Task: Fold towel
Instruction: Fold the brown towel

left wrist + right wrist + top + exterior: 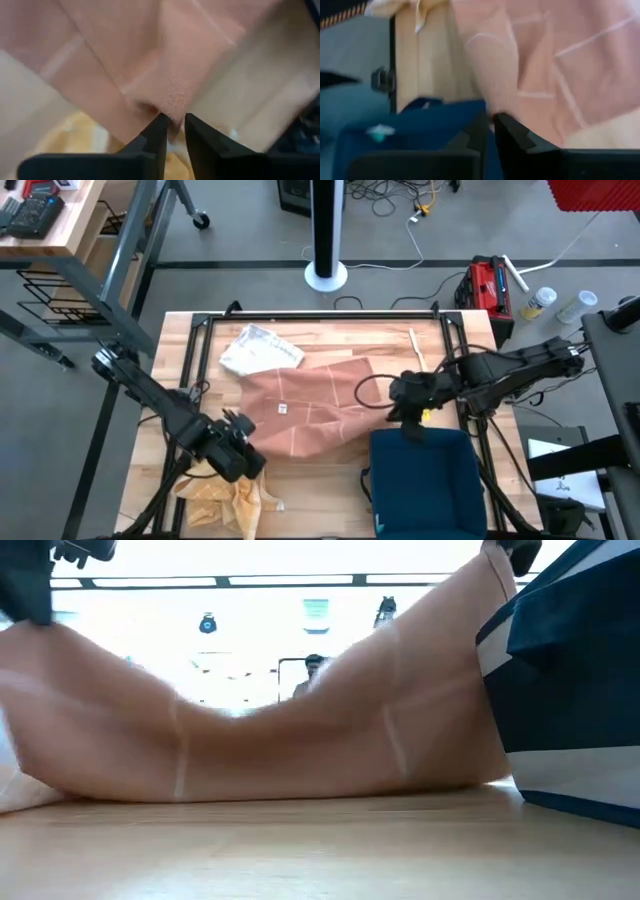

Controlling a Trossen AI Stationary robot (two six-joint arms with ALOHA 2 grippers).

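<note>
A salmon-pink towel lies across the middle of the wooden table, sagging between two lifted corners; in the low view it hangs like a hammock, its middle resting on the tabletop. The left gripper is at the towel's near left corner, and in its wrist view the fingers stand almost closed, with a fold of pink cloth pinched at their tips. The right gripper is at the towel's right edge; its fingers are likewise nearly closed, with the towel's edge caught between them.

Just near of the right gripper sits a dark blue bin, touching the towel's right side in the low view; what it holds cannot be made out. A white patterned cloth lies at the far left of the table, partly under the towel. A yellow cloth lies crumpled at the near left, beside the left gripper.
</note>
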